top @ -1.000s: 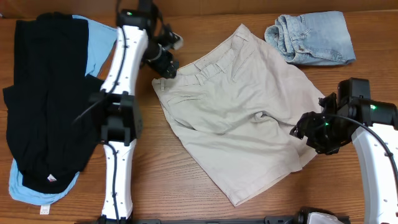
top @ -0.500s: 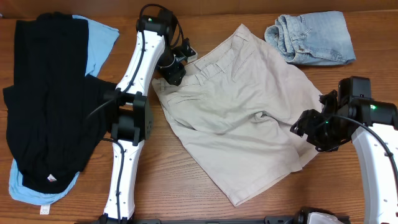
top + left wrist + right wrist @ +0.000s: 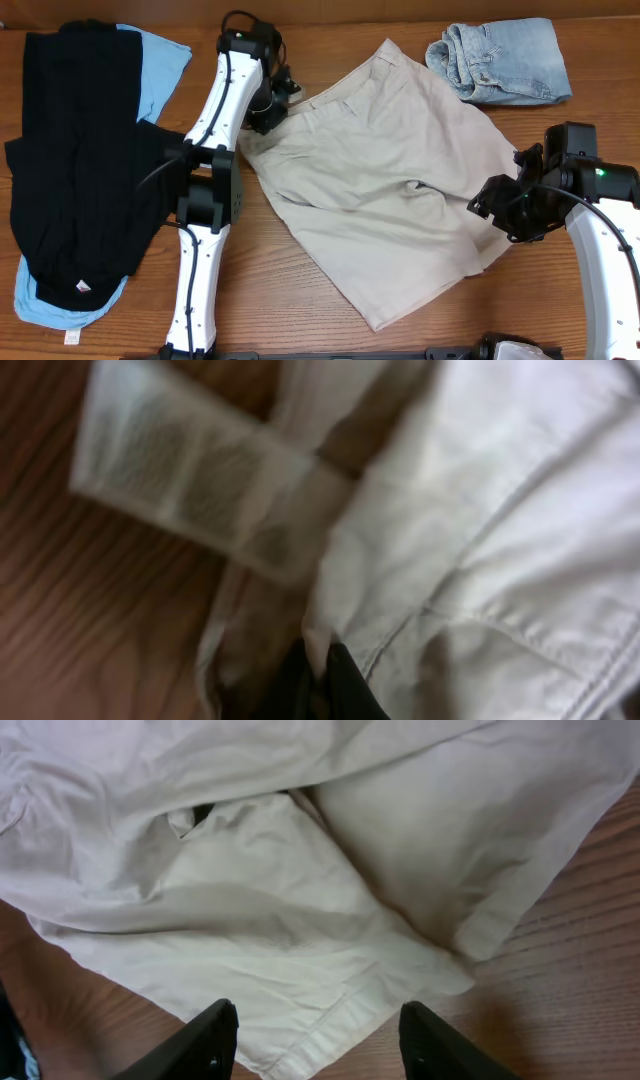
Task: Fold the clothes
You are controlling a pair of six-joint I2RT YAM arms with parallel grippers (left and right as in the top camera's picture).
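The pale beige shorts (image 3: pixel 390 180) lie spread flat across the middle of the table, waistband toward the far left. My left gripper (image 3: pixel 263 117) is shut on the waistband's left corner. In the left wrist view its black fingertips (image 3: pixel 345 680) pinch a fold of the beige cloth (image 3: pixel 500 510), beside a blurred white label (image 3: pixel 180 480). My right gripper (image 3: pixel 497 212) hangs part open well above the shorts. Its two fingers (image 3: pixel 215 1035) stay above the shorts (image 3: pixel 300 870) without touching them.
Black garments (image 3: pixel 80 160) lie piled at the left over a sky-blue one (image 3: pixel 160 65). A folded pale denim garment (image 3: pixel 500 60) sits at the far right. Bare wood (image 3: pixel 300 290) runs along the near edge in front of the shorts.
My left gripper came down to the waistband corner and closed on it, bunching the corner slightly. My right gripper has hardly moved.
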